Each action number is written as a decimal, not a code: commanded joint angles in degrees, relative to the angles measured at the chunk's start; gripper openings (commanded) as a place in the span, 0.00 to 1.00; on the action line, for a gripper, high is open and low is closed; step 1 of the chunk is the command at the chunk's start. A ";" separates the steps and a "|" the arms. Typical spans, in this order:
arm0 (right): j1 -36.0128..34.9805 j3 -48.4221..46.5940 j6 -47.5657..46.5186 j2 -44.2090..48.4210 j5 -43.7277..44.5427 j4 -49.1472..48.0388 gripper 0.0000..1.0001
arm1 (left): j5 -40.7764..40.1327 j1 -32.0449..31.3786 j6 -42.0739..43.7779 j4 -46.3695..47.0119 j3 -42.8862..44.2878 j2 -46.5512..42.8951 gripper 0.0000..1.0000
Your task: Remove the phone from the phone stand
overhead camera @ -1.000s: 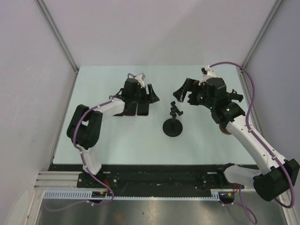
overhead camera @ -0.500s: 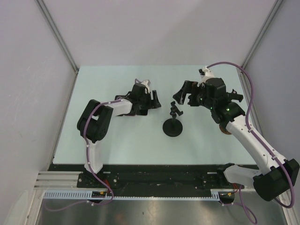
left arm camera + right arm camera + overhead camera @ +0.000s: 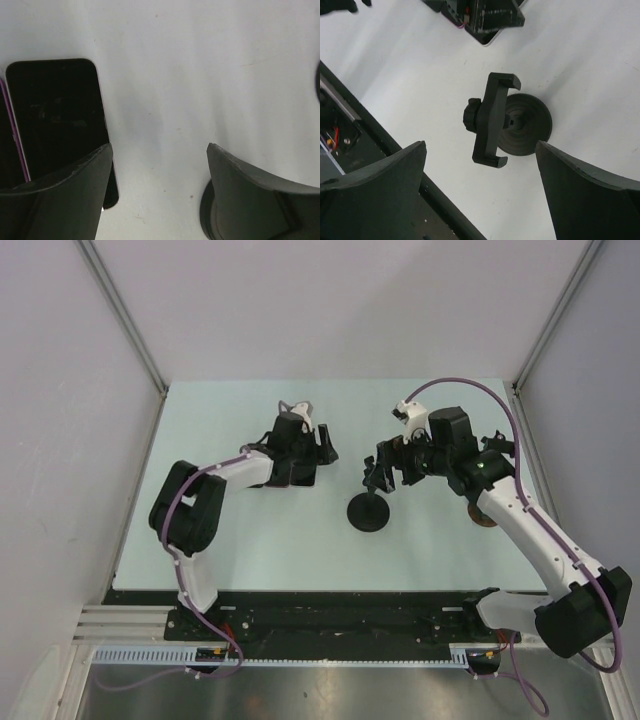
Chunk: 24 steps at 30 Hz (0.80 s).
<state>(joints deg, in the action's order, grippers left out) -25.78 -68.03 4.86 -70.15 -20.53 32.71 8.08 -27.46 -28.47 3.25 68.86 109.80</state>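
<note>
While left fingers (image 3: 55, 195) and right fingers (image 3: 370, 195) gape, the phone (image 3: 55, 115) lies near the stand (image 3: 490, 120).

pale green table (image 3: 250, 530), grey walls (image 3: 70, 420) around it, small brown object (image 3: 486, 519) partly hidden at right.

A high fixed camera looks down from behind; wrist cameras face the table (image 3: 250, 530) closely, the right one sharing the phone stand (image 3: 490, 118) with it.
</note>
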 commanded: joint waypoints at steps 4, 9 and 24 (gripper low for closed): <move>-0.67 -3.77 -10.04 -2.26 -5.83 3.67 0.96 | 4.21 1.79 1.75 -0.86 -1.45 -17.22 0.89; -3.66 -5.53 -12.51 -4.47 -4.52 5.96 0.95 | 8.54 6.63 2.44 -4.81 -4.95 -25.23 1.00; -12.53 -7.82 -14.27 -5.88 7.61 11.68 0.59 | -1.12 10.68 15.46 -25.04 -4.08 -41.94 1.00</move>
<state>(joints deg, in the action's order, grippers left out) -36.32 -73.38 -8.86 -76.27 -16.56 43.48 11.57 -17.06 -17.89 -16.73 62.96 72.18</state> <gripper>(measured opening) 0.640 0.996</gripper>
